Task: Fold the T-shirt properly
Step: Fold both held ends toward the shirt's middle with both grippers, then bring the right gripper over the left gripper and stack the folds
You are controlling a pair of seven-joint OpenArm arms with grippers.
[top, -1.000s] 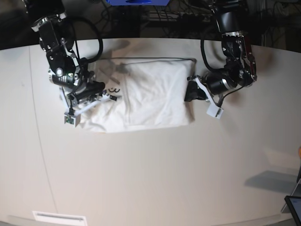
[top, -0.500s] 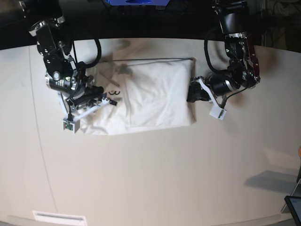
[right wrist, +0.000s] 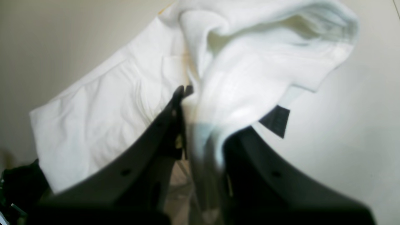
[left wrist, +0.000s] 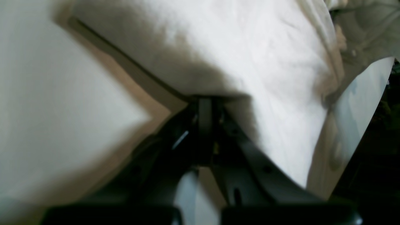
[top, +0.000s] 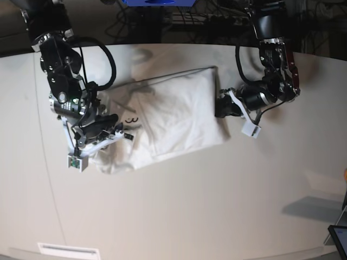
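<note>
The T-shirt [top: 179,116] lies on the table as a folded white bundle, skewed, with its left end pulled toward the front. My right gripper [top: 123,131] is at that left end, shut on a bunched fold of the T-shirt [right wrist: 103,103]. In the right wrist view the cloth runs between the fingers of the right gripper [right wrist: 200,103], and the black neck tag [right wrist: 275,120] hangs beside them. My left gripper [top: 218,105] is at the shirt's right edge. In the left wrist view the left gripper [left wrist: 204,101] is shut, its tips at the hem of the T-shirt [left wrist: 250,47].
The pale table [top: 190,200] stretches wide in front of the shirt. A dark screen [top: 339,238] sits at the front right corner and a white label [top: 68,250] at the front left edge. Cables and dark equipment line the back edge.
My right gripper has moved toward the table's front with the shirt's left end, so the bundle has turned and skewed. The left gripper has stayed at the right edge.
</note>
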